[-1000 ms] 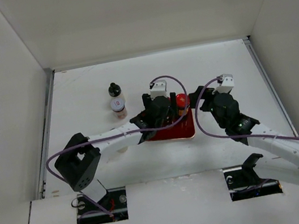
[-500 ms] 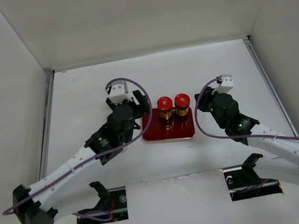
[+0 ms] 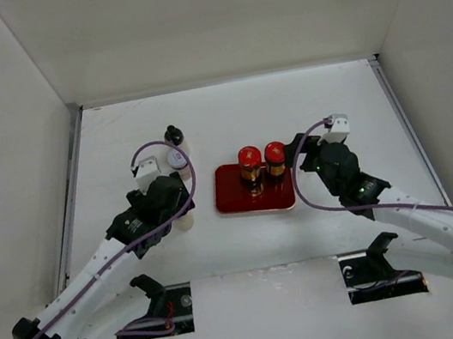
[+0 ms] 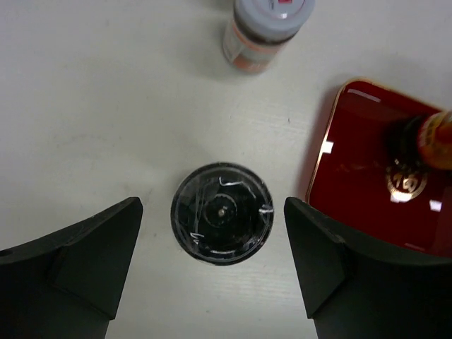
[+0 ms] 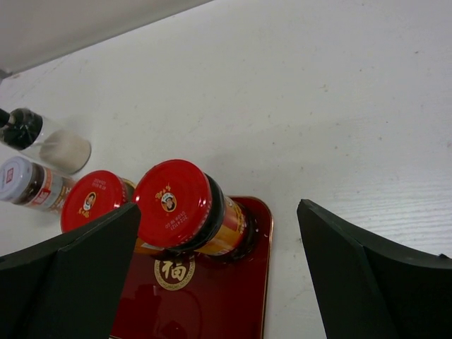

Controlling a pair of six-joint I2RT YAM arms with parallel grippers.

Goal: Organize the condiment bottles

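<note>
Two amber bottles with red caps stand side by side on the red tray; in the right wrist view they are the nearer bottle and the farther one. My left gripper is open, pointing down over a pale bottle with a black cap left of the tray, with a gap on each side. From above that bottle is mostly hidden under the left gripper. My right gripper is open and empty, just right of the tray, also seen from above.
Beyond the left gripper stand a grey-capped bottle and a small black-capped bottle of white grains. White walls enclose the table on three sides. The tray's gold emblem lies before the red-capped bottles.
The left arm has left the tray, swung left and come over the black-capped bottle beside it. Both red-capped bottles now stand uncovered on the tray. The right arm has barely moved.
</note>
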